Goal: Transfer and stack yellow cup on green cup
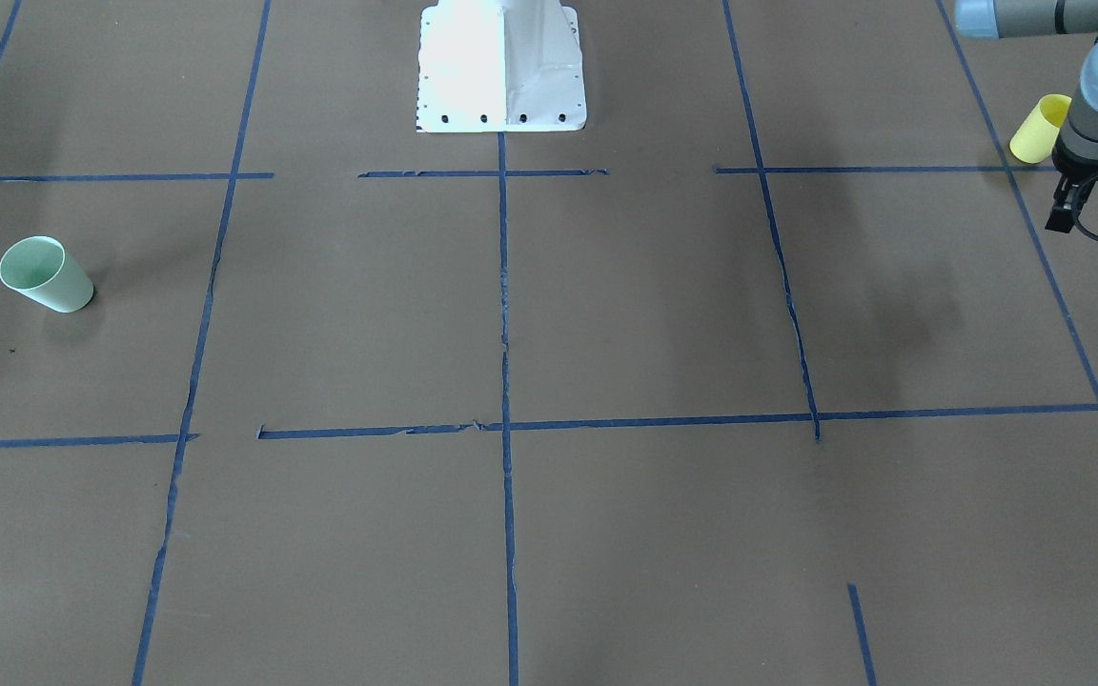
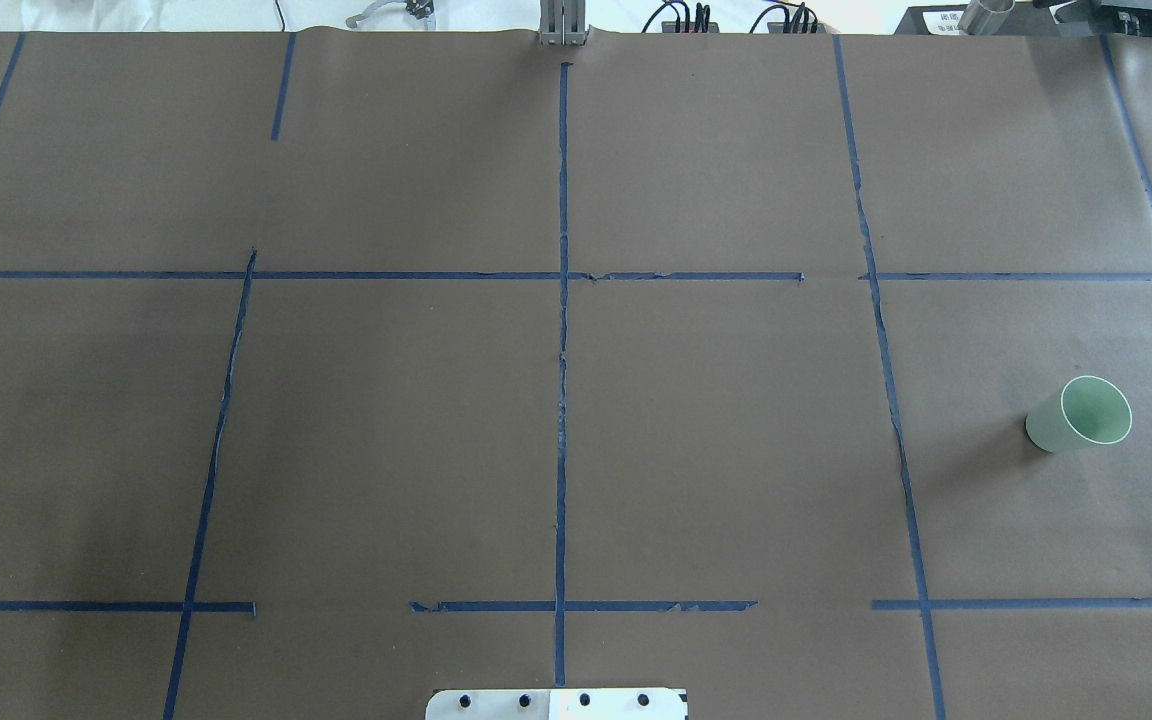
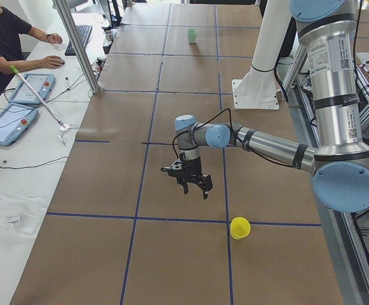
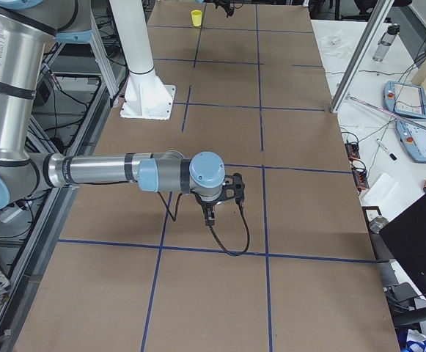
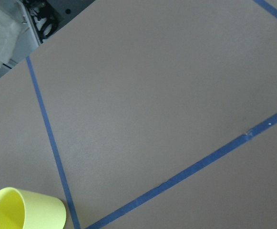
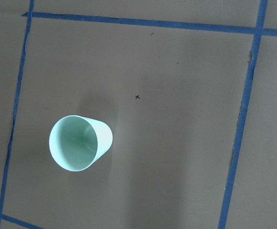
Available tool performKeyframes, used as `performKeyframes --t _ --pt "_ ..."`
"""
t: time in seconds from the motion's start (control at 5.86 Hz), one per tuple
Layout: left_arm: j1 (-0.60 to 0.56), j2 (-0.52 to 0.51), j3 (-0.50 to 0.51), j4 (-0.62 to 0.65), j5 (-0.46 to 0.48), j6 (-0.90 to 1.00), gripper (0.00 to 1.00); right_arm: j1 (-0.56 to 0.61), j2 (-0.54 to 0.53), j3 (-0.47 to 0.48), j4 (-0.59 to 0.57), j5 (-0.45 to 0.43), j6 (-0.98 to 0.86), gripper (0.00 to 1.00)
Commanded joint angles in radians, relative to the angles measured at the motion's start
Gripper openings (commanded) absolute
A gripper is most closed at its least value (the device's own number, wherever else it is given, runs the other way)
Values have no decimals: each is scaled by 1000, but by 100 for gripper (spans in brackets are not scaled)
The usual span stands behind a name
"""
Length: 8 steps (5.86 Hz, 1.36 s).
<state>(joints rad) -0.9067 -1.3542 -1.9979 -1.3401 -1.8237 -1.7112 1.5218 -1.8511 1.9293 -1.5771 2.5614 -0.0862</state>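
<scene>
**Stacking not begun: the two cups stood at opposite ends of the table**

Left-end view: the left gripper [image 3: 195, 189] hung above the brown table [image 3: 171, 114], near the yellow cup [image 3: 239, 227] but apart from it. It carried nothing. The yellow cup stood upright, mouth up, beside a crossing of blue tape lines [image 3: 140, 218]. The green cup [image 3: 192, 35] was small at the far end, well apart.

Right-end view: the right gripper [image 4: 211, 214] hung well above the table with nothing in it. From this side I could not tell whether its fingers were spread or pressed together.

Front-facing view: the left arm's wrist partly hid the yellow cup, and only a dark edge of its gripper showed. I could not tell how its fingers stood. The green cup stood alone at the other side.

Overhead view: only the green cup showed, and no arm.

Left wrist view: the yellow cup sat in the bottom corner, off centre.

Right wrist view: the green cup stood upright and empty below.

Judgement: nothing was done yet. The grasp, the carry across and the stacking all remained.
</scene>
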Motion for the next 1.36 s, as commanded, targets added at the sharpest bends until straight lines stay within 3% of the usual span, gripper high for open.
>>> performKeyframes --t 0.0,0.34,0.68,1.19 --pt "133 -5 -2 135 61 -313 100 0 6 0 25 2 0 100" --pt "306 -44 23 359 128 -678 100 -12 10 0 63 0 0 100" --pt "404 -60 132 395 144 -917 100 -17 10 -1 78 -4 0 100" --pt "405 -88 189 458 138 -933 100 -23 10 -1 85 -3 0 100"
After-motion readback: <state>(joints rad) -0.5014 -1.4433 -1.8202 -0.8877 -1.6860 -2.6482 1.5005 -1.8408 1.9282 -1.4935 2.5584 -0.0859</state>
